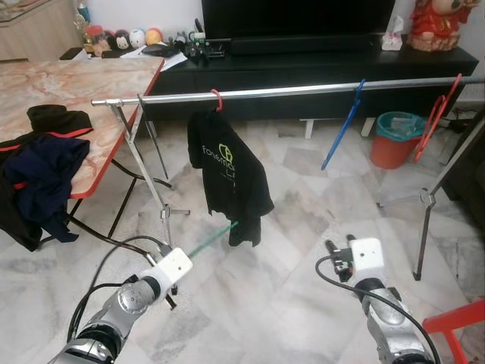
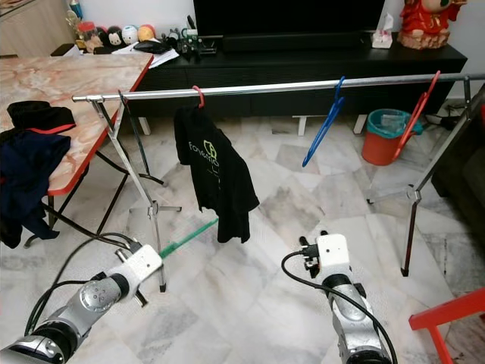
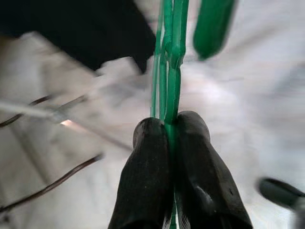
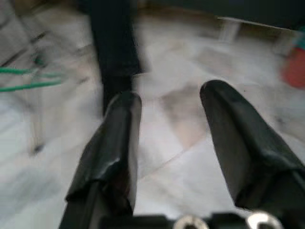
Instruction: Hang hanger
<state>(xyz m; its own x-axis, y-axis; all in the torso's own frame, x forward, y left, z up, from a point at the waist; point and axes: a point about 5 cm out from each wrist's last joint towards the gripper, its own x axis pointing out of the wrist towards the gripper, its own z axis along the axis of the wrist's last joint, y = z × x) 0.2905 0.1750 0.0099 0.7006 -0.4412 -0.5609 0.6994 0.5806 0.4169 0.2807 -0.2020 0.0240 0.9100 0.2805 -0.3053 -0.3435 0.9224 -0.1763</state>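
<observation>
Fingers (image 3: 147, 157) of the left gripper (image 3: 167, 125) pinch a green hanger (image 3: 167, 71), low and in front of the rack. From the head, the rail (image 1: 303, 91) carries a black shirt (image 1: 227, 178) near its left end. The right gripper (image 4: 169, 102) hovers with fingers wide apart.

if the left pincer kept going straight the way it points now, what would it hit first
Likely the black t-shirt hanging from the rail. The left pincer, shut on the green hanger, aims toward the shirt's lower hem, and the hanger's far end would probably touch first, though depth is hard to judge.
</observation>
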